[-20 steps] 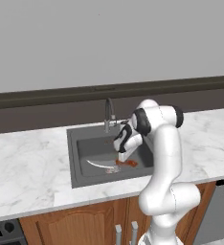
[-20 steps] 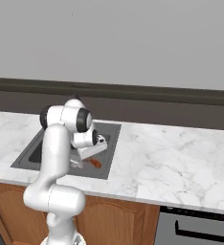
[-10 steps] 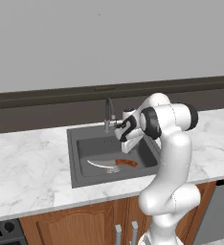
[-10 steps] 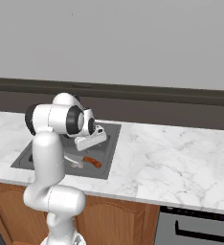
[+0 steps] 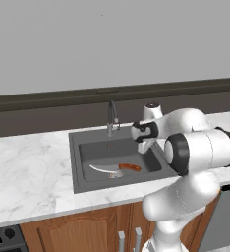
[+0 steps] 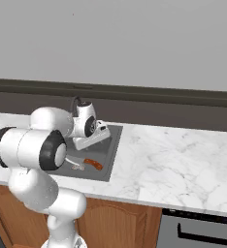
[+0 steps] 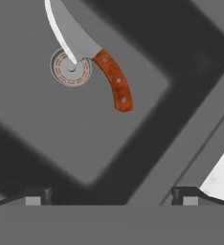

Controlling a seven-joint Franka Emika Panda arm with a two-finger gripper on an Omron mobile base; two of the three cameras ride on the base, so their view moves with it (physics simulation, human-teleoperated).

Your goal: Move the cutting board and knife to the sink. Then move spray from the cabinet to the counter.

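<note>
White grey-veined marble table point(image 5: 28, 172) is surrounding the dark grey recessed sink point(image 5: 82, 170), where the small silver-bladed knife with a reddish-brown handle point(image 7: 97, 64) is lying by the drain. Hovering above it, the end effector point(image 7: 111, 198) is released and empty; fetching the spray seemingly comes next.

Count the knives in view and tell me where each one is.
1. The knife lies flat on the floor of the sink, its blade over the round drain. The arm hides part of the basin, but the views together show no other knife there.
</note>
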